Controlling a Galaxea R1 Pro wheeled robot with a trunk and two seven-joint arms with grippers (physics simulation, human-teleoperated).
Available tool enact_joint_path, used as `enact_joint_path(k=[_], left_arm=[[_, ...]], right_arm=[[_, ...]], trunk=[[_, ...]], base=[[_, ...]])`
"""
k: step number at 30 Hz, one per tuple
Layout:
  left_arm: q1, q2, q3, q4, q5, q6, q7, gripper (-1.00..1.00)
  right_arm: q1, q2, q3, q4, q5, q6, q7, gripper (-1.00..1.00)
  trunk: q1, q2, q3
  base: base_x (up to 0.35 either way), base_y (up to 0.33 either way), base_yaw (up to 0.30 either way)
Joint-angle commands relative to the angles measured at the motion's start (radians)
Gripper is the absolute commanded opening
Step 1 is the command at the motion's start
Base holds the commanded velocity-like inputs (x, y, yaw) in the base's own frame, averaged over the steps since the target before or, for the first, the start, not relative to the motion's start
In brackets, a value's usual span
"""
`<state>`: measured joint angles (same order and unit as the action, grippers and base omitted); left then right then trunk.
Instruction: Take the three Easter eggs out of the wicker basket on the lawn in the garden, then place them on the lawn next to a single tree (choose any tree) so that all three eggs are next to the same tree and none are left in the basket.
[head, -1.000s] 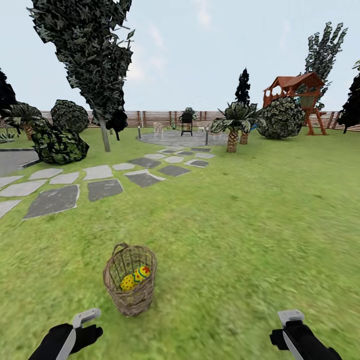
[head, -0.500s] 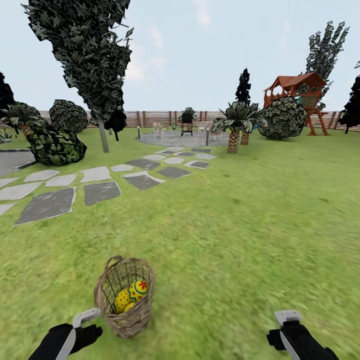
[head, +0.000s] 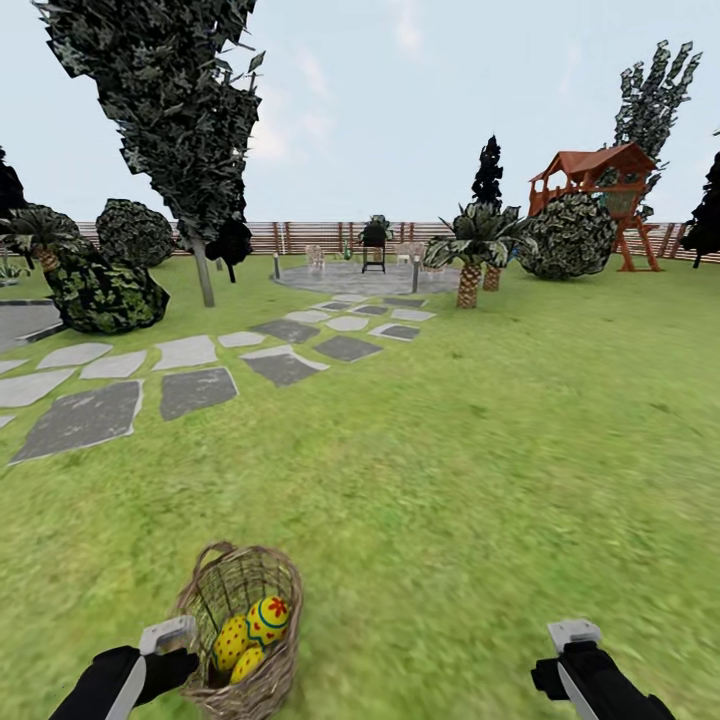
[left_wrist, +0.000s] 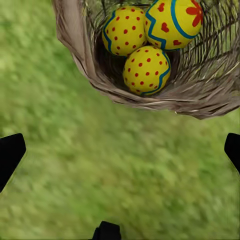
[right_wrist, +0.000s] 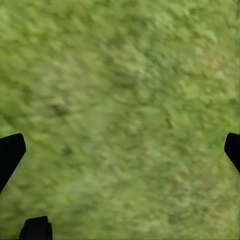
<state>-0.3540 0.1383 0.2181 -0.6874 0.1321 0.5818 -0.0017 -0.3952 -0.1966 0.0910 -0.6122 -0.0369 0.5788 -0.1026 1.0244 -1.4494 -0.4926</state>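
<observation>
The wicker basket stands on the lawn at the bottom left of the head view, touching or just beside my left gripper. Three yellow Easter eggs lie inside it. In the left wrist view the eggs sit in the basket a little ahead of the left gripper, whose fingers are spread wide with only grass between them. My right gripper hovers over bare grass at the bottom right, open and empty. The leafy tree is in view at the upper left.
Grey stepping stones run from the left toward a round patio. A slim dark tree and bushes stand at the left. Short palms, a bush and a red-roofed playhouse stand at the right before the fence.
The whole view has shifted as the robot rolled forward. The basket now sits lower and nearer, right beside my left gripper. Both grippers keep their pose.
</observation>
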Motion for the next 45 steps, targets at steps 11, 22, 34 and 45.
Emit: enact_joint_path(k=[11, 22, 34, 45], left_arm=[[0.0, 0.077, -0.002, 0.002, 0.009, 0.004, -0.002, 1.0], [0.0, 0.069, -0.004, -0.008, 0.009, 0.003, -0.003, 1.0], [0.0, 0.055, -0.004, -0.009, 0.009, 0.004, -0.002, 1.0], [0.0, 0.041, -0.004, -0.008, 0.009, 0.006, -0.002, 1.0]], right_arm=[[-0.001, 0.012, 0.007, 0.0, -0.001, 0.004, -0.006, 1.0], [-0.001, 0.017, 0.007, 0.0, -0.001, 0.004, -0.006, 1.0], [-0.001, 0.022, 0.01, 0.02, -0.001, 0.003, -0.006, 1.0], [-0.001, 0.055, 0.007, 0.022, 0.005, 0.003, -0.008, 1.0]], trunk=[[0.001, -0.001, -0.001], [0.001, -0.001, -0.001], [0.001, -0.001, -0.001], [0.001, -0.001, -0.001]], base=[[0.329, 0.0, 0.0], [0.106, 0.0, 0.0], [0.006, 0.0, 0.0], [0.28, 0.0, 0.0]])
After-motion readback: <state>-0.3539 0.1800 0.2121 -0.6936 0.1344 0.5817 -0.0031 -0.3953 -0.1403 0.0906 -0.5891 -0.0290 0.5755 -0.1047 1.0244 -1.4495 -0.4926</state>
